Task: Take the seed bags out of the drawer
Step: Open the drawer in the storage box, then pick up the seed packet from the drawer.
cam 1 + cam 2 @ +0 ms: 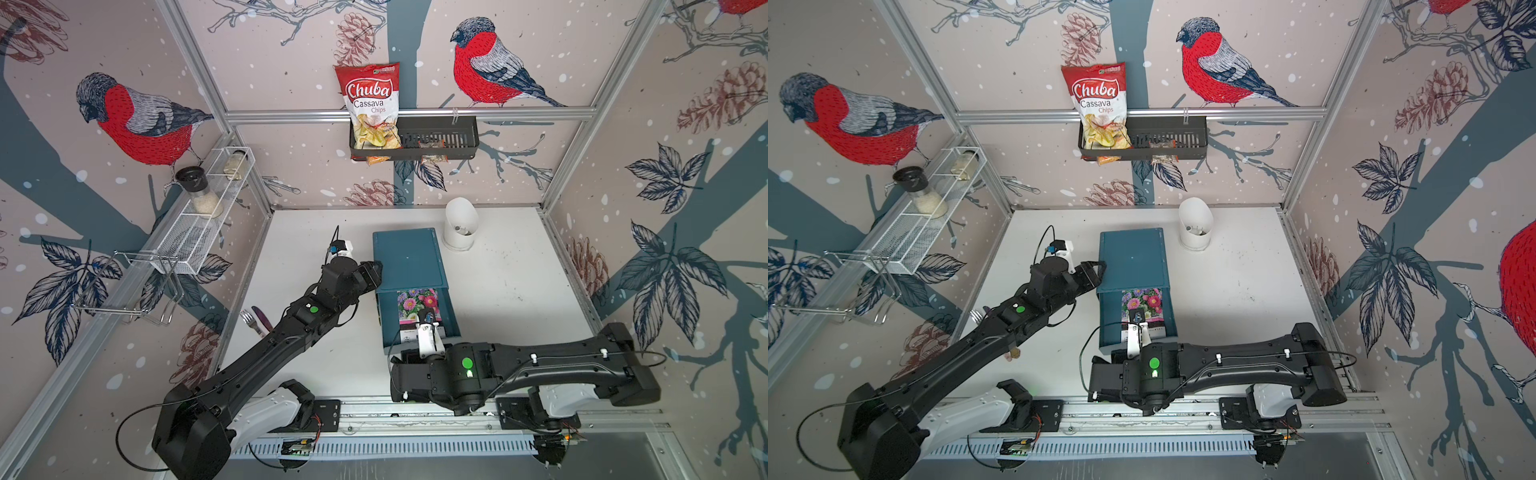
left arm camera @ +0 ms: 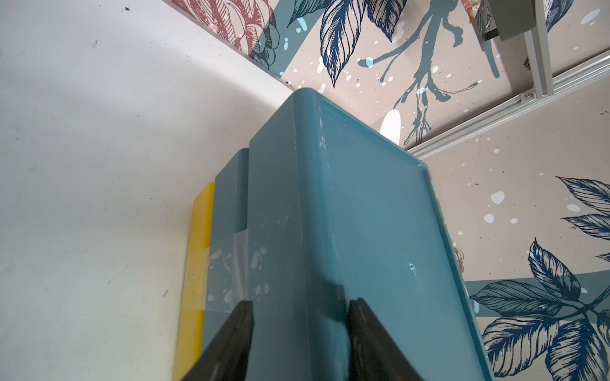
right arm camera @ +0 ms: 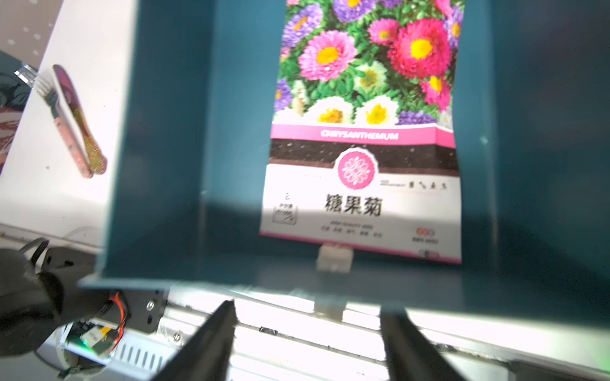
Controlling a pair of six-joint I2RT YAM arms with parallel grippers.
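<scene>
A teal cabinet point(image 1: 409, 257) point(image 1: 1133, 257) point(image 2: 379, 214) stands mid-table, and its drawer point(image 1: 451, 316) point(image 1: 1169, 316) point(image 3: 165, 165) is pulled out toward the front. One seed bag point(image 1: 417, 305) point(image 1: 1142, 303) point(image 3: 363, 132), printed with pink and purple flowers, lies flat in the drawer. My left gripper point(image 1: 376, 270) point(image 1: 1100, 270) point(image 2: 298, 305) sits at the cabinet's upper left edge, open, one finger on each side of that edge. My right gripper point(image 3: 307, 310) hangs open just in front of the drawer's small white handle point(image 3: 333, 260) and holds nothing. In both top views the wrist hides its fingers.
A fork and a purple knife point(image 1: 255, 322) point(image 3: 69, 122) lie left of the cabinet. A white cup point(image 1: 460, 224) stands behind it on the right. A yellow block point(image 2: 201, 231) is taped to the cabinet's side. A black wall basket point(image 1: 457, 141) holds the Chuba chips bag point(image 1: 370, 104). A wire shelf point(image 1: 199, 232) hangs on the left wall.
</scene>
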